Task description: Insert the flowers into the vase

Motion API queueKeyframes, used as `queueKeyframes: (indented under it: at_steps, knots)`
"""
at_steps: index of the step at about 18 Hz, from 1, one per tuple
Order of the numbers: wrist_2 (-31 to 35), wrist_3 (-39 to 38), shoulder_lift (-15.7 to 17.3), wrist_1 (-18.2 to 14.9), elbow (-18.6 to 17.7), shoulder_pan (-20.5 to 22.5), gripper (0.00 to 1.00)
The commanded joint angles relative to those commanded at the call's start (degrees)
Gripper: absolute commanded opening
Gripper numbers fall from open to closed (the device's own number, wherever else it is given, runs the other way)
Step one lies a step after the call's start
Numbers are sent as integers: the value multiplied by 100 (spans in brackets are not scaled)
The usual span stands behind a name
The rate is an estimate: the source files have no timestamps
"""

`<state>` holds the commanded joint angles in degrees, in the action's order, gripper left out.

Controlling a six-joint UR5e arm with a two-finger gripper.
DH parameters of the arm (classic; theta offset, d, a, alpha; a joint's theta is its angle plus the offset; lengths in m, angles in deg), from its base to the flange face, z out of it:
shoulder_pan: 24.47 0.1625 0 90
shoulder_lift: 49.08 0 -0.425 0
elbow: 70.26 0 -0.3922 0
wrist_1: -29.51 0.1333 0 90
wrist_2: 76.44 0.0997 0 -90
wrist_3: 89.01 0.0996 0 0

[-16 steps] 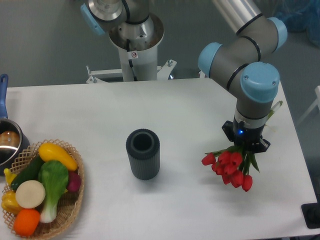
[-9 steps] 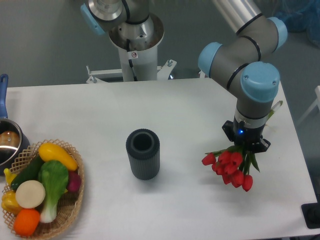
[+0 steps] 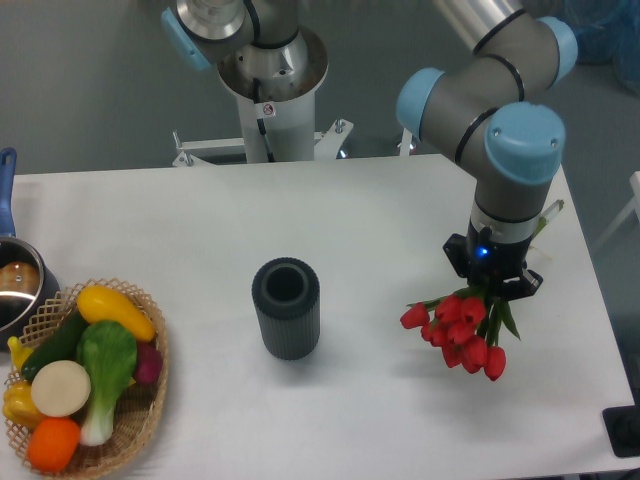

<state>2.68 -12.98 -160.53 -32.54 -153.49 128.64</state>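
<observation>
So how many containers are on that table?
3: the vase mid-table, the wicker basket front left, and a pot at the left edge, partly cut off.

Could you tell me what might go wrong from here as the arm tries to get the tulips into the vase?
1. The tulips spread wider than the mouth of the vase, so buds or leaves may catch on its thick rim.
2. The tool grips the bunch with the buds to the front and the stems pointing back, so it must be turned; it may slip.
3. The vase stands free on the table; a sideways push could tip it.
</observation>
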Motion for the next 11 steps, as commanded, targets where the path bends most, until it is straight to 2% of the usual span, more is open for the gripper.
queueKeyframes:
  at_steps: [9, 11]
  knots:
    - [-2030, -702, 440, 18, -96, 62, 0]
    - [-2557, -913, 501, 148, -202, 62, 0]
